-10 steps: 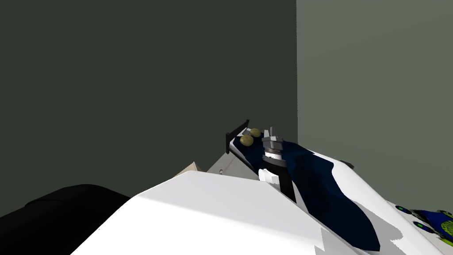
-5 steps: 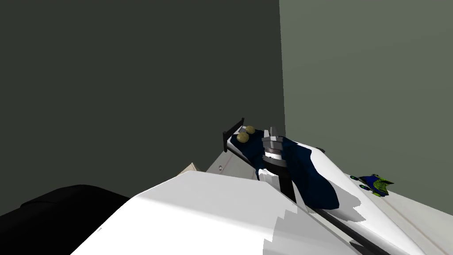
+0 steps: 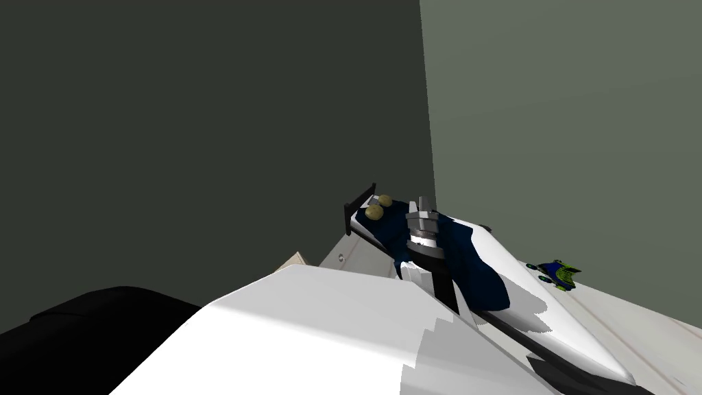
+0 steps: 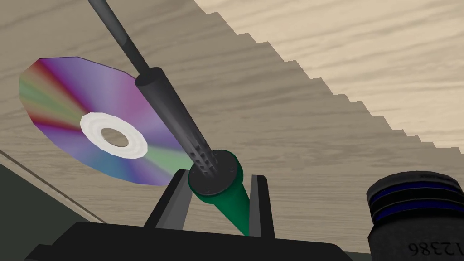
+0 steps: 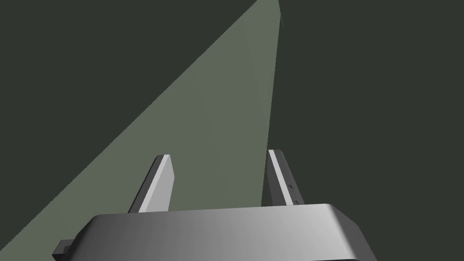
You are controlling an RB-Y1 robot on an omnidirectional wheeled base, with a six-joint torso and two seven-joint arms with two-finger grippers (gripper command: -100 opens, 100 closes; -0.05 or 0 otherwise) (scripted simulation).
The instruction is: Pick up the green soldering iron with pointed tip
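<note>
Fingers [image 4: 176,199] of the left gripper [image 4: 219,174] are clamped on the green soldering iron [image 4: 179,120], 1 on each side of its green handle, just behind the dark collar. The handle tapers back between the 2 fingers toward the gripper's body. The iron's dark, ribbed barrel runs forward and away from the gripper, narrowing to a thin rod that leaves the left wrist view before its tip shows.

Beyond the iron lies a pale wood-grain surface [image 4: 317,113]. A rainbow-coloured disc [image 4: 63,99] with a white centre ring lies flat on it, and the barrel crosses in front of the disc's edge; whether the iron touches the wood I cannot tell. Off to the side of the gripper stands a dark cylinder [image 4: 417,208] with blue bands and digits on its wall.

In the right wrist view the right gripper [image 5: 219,154] has its 2 fingers standing apart with nothing between them. In the head view it points upward above a dark blue cloth [image 3: 473,264].
</note>
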